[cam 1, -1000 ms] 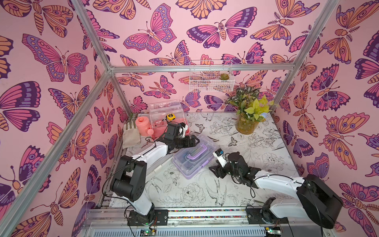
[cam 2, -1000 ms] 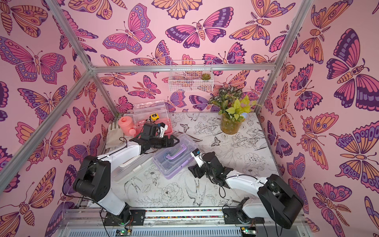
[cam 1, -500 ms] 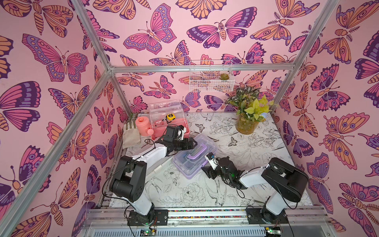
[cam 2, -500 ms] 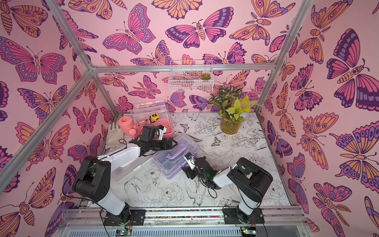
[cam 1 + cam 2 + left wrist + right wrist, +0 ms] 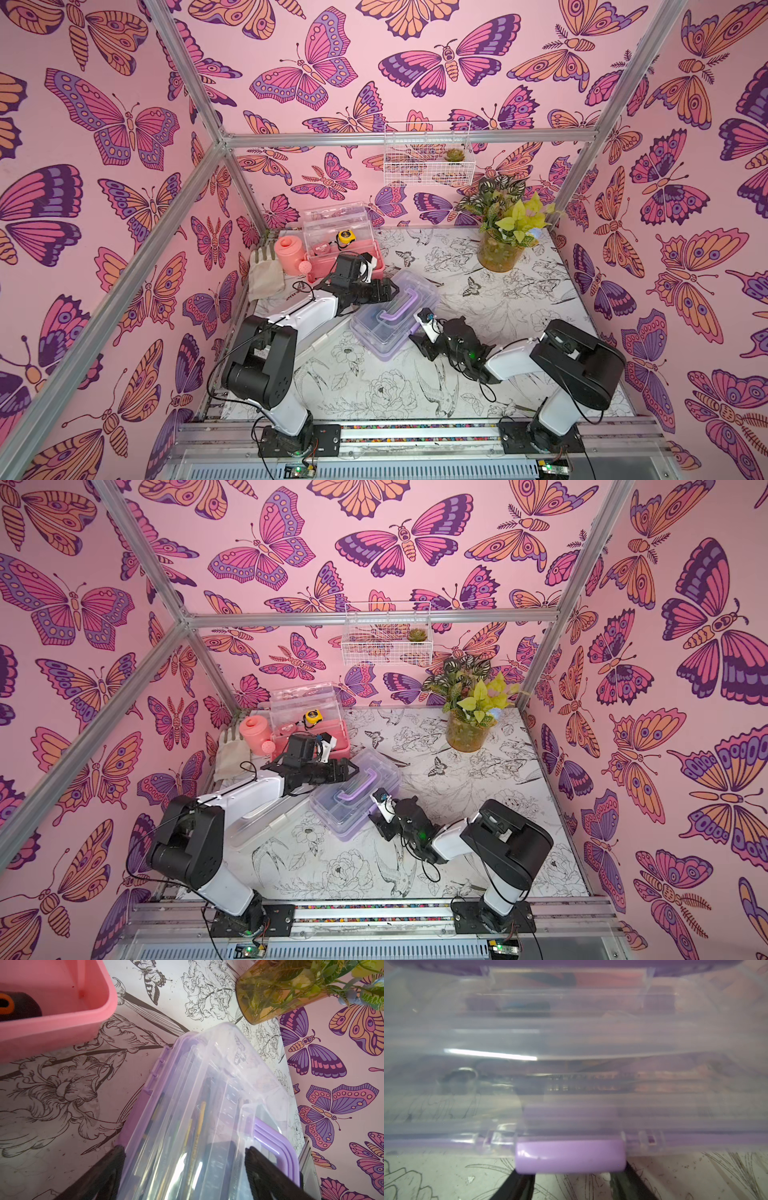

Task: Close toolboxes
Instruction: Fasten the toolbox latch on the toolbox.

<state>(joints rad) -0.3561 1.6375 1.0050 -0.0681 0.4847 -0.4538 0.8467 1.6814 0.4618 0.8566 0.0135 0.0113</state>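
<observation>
Right wrist view: the right tool, jaws half apart, faces the latch of the purple toolbox, which sits in the middle of the desk (contact unclear). The left tool, wide, straddles its lid. Latching seems in hand. The next move calls for pressing the latch home. The pink toolbox stands open.

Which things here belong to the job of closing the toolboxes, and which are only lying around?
For the job: purple toolbox, pink toolbox, white toolbox.
Just lying about: pink watering can, gloves, potted plant, wire basket.
</observation>
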